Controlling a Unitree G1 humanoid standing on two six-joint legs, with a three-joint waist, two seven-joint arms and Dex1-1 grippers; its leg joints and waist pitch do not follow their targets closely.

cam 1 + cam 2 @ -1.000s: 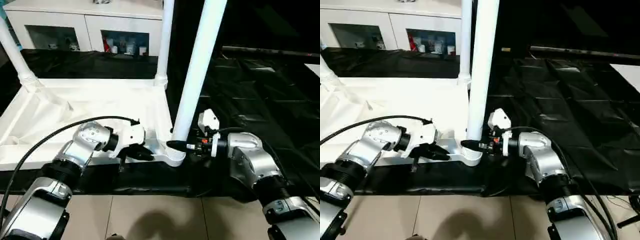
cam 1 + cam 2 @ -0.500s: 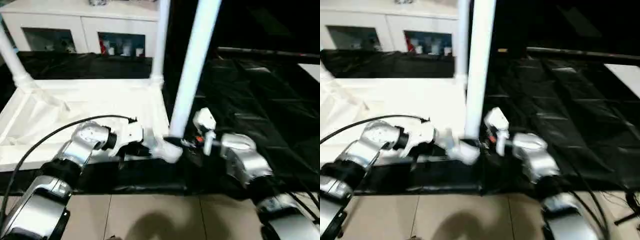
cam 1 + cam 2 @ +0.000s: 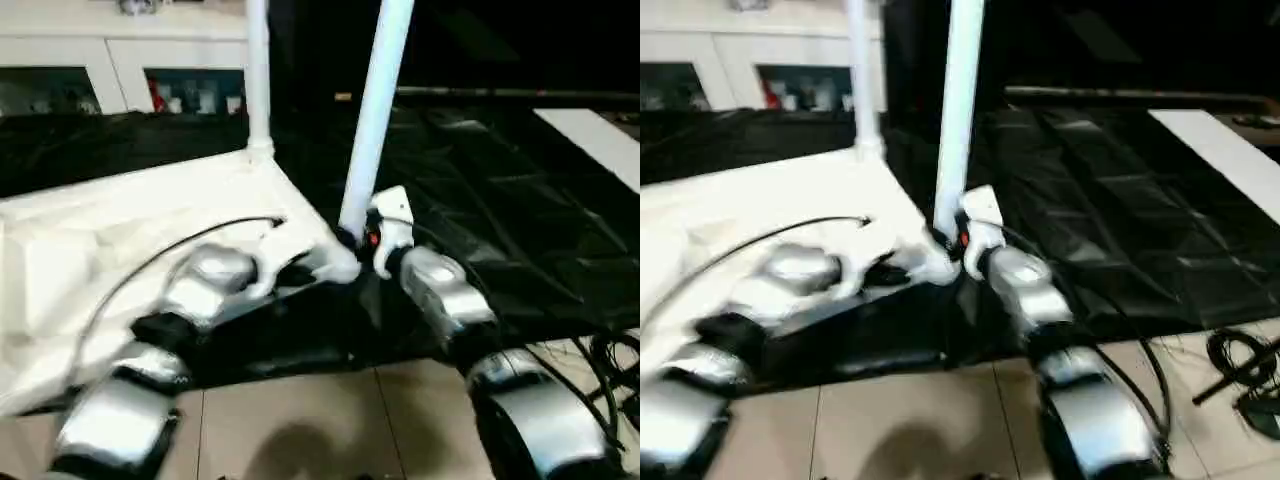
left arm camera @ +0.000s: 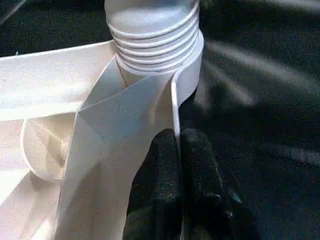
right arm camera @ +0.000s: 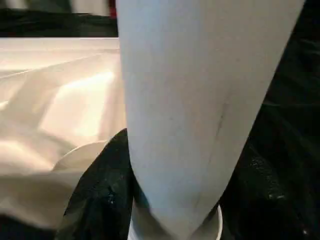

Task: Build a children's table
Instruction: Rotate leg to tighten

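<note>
On the black-covered bench (image 3: 520,200), tabletop (image 3: 120,240) lying underside up, near corner at bench edge. Left gripper (image 4: 179,165), fingers pressed together, pinches the thin rim beside the corner socket (image 4: 152,45), likely to steady the top. Right gripper (image 3: 352,240) clamped round the base of the near leg (image 3: 375,110), which stands in that socket; probably seating or twisting it home. Count: two legs visible upright, the far leg (image 3: 257,70) in the far corner; one tabletop; two grippers. White cabinet (image 3: 120,70) behind.
</note>
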